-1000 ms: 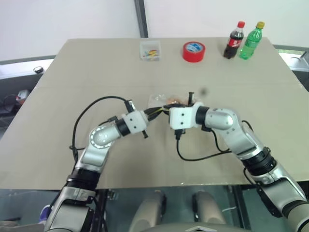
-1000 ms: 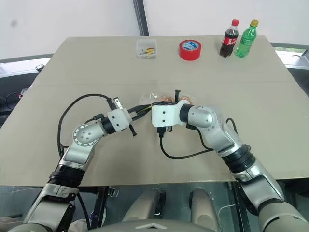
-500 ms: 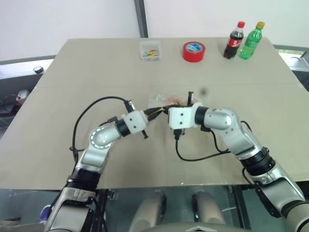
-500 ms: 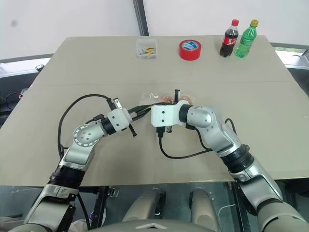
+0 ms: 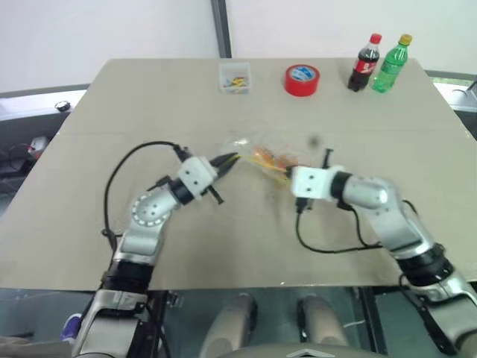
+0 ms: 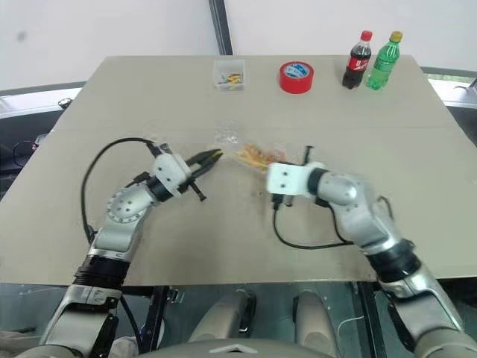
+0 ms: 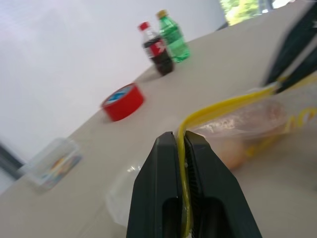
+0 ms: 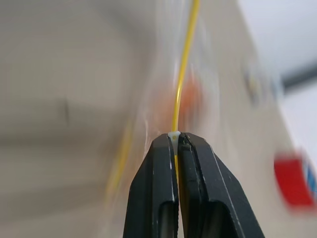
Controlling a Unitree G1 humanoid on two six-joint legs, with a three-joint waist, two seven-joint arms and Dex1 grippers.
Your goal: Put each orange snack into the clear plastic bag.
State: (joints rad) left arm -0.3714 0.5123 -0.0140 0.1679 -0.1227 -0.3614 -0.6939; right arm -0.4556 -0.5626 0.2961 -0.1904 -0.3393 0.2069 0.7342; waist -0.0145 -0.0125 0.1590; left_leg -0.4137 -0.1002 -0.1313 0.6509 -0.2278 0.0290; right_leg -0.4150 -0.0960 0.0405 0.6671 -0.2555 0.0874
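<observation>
From the left eye view, the clear plastic bag (image 5: 262, 157) hangs stretched between the two arms, over the middle of the table (image 5: 89, 224). Orange shows through it, so the orange snacks (image 5: 277, 159) look to be inside. The left pincer (image 5: 228, 159) pinches one end of the bag and the right pincer (image 5: 287, 174) pinches the other. If the arms pull too far apart, the thin bag could rip or slide out of one pincer, and the snacks could fall onto the table. The left arm reaches in from the left with its elbow bent out. The right arm reaches in from the right, with its pincer pointing toward the left one.

The right eye view tells the same story. The red tape roll (image 6: 296, 76), the two bottles (image 6: 370, 61) and the small clear box (image 6: 228, 74) sit well apart from the bag, at the far side of the table.

In the left wrist view, the left pincer is squeezed tight on the yellow strip (image 7: 218, 106) of the bag. A pale orange snack shows through the plastic just past it.

In the right wrist view, the right pincer (image 8: 176, 138) is also squeezed tight on the yellow strip. It holds only a tiny bit of the edge, so I think that end could slip out first.
</observation>
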